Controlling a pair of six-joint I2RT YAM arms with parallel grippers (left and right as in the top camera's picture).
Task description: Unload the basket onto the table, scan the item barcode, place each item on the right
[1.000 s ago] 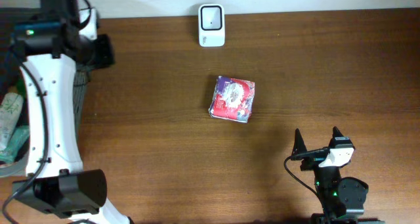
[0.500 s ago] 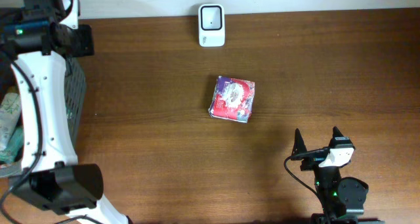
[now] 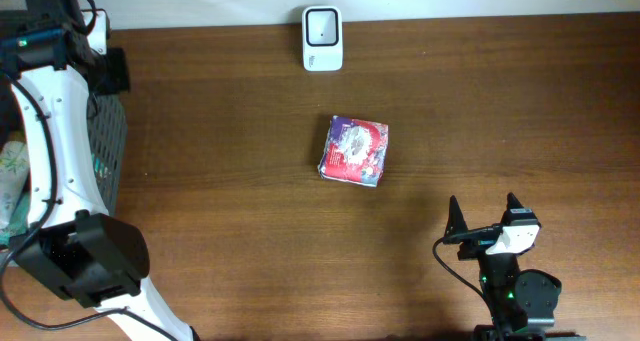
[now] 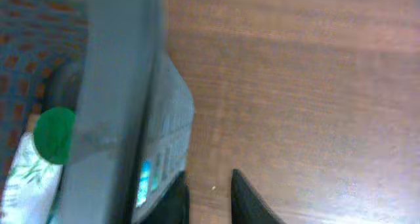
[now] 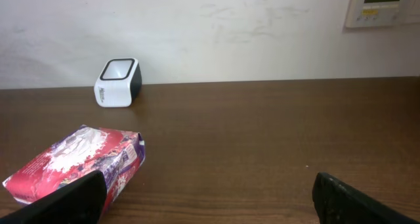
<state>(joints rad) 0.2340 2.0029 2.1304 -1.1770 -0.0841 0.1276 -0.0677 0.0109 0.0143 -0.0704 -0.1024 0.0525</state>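
Note:
The item, a red and purple packet (image 3: 353,150), lies flat mid-table; the right wrist view has it at lower left (image 5: 79,161). No barcode shows on its visible faces. The white scanner (image 3: 322,39) stands at the table's back edge, seen too by the right wrist (image 5: 118,83). My right gripper (image 3: 483,213) rests near the front edge, wide open and empty (image 5: 210,191), right of the packet. My left gripper (image 3: 110,71) hovers at the far left by the basket. Its jaws (image 4: 210,198) stand a narrow gap apart with only bare wood between them.
A grey mesh basket (image 3: 110,141) stands on the table at the far left; its rim (image 4: 121,86) crosses the left part of the left wrist view. Inside it lie a green-capped thing (image 4: 54,135) and pale packets (image 3: 15,171). A wall panel (image 5: 384,4) is behind the table.
My left arm has swung leftward, from over the table's left part to above the basket. The packet, scanner and right arm have not moved.

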